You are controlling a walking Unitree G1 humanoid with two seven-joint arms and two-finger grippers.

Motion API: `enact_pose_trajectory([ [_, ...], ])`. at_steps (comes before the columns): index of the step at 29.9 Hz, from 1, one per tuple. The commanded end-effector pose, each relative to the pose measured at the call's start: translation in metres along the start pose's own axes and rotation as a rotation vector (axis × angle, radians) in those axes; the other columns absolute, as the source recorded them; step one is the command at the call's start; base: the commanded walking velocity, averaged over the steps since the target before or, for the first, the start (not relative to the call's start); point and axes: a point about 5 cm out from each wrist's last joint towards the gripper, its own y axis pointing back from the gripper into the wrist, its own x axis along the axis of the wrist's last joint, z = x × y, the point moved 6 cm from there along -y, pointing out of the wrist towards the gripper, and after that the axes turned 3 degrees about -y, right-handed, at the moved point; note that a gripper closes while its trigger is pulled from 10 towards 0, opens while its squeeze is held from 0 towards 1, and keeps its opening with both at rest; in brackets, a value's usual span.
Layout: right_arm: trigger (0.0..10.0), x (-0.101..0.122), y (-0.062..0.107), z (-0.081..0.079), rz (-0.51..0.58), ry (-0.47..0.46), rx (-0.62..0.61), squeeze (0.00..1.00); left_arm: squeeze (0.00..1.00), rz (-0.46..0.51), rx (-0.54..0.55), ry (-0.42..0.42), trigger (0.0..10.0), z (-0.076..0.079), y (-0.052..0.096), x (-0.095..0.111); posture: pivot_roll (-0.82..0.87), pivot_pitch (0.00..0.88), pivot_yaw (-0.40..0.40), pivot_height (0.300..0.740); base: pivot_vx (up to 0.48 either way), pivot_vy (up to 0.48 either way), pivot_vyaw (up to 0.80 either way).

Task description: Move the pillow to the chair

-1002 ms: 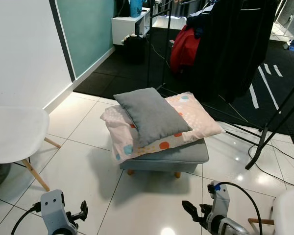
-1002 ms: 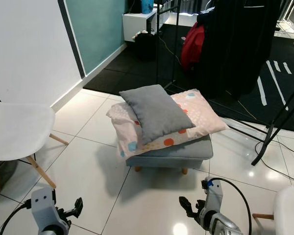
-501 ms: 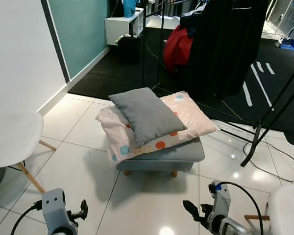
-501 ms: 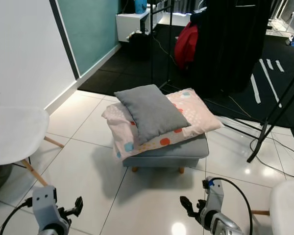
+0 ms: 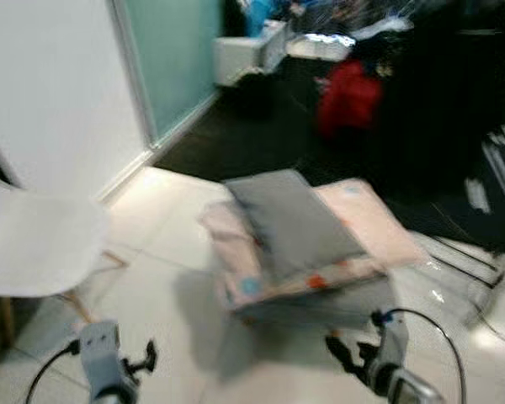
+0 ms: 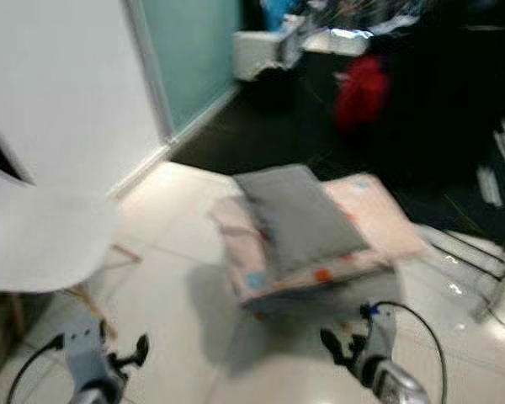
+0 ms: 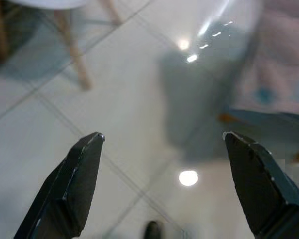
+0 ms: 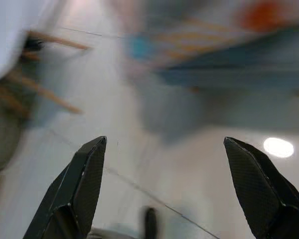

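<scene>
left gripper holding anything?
No: the left gripper is open, its black fingers spread over bare floor tiles.

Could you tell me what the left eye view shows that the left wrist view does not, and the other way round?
The left eye view alone shows the grey pillow lying on top of the patterned pillow, the right gripper low over the tiles, and the red item on the rack behind. The left wrist view alone gives a close look between the left gripper's open fingers at the tile floor. Both show the white chair, the patterned pillow and the footstool.
</scene>
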Motion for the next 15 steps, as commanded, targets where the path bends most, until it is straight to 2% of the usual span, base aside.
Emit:
enact_pose_trajectory([
  [1,10.0,-0.012,0.010,0.017,-0.033,-0.021,-0.050,0.00,0.00,-0.006,-0.020,-0.001,10.0,0.008,0.000,-0.002,-0.12,0.097,-0.018,0.740,0.330,0.000,0.49],
  [10,10.0,-0.022,0.017,0.032,-0.072,-0.043,-0.116,0.00,0.00,-0.005,-0.023,-0.005,10.0,0.010,0.001,0.000,-0.12,0.098,-0.017,0.740,0.285,0.000,0.00],
  [12,10.0,-0.024,0.019,0.036,-0.079,-0.055,-0.136,0.00,0.00,-0.005,-0.023,-0.005,10.0,0.011,0.001,0.000,-0.12,0.097,-0.017,0.740,0.000,0.000,0.00],
  [15,10.0,-0.025,0.019,0.037,-0.097,-0.020,-0.137,0.00,0.00,0.001,-0.023,0.009,10.0,0.011,0.002,0.001,-0.12,0.098,-0.016,0.740,0.000,0.000,-0.53],
])
